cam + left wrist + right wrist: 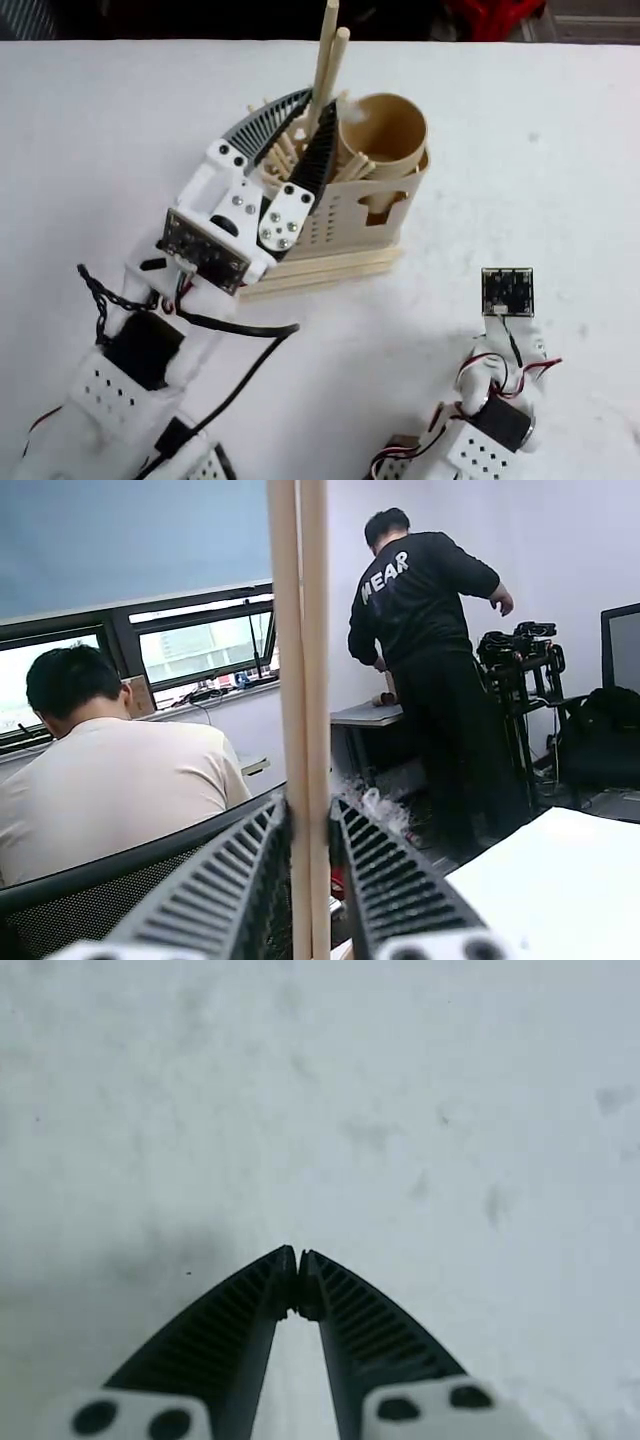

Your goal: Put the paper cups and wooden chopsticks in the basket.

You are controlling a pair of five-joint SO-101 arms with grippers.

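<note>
Left tool [318, 108] clamps two upright chopsticks [328, 60] over the basket [345, 225]; right tool [298, 1260], pinched together, hangs above table [520, 120].

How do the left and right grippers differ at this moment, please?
The left gripper is shut on two wooden chopsticks, while the right gripper is shut on nothing. The left is at the basket; the right hangs over the white table. Both have ribbed dark fingers.
</note>
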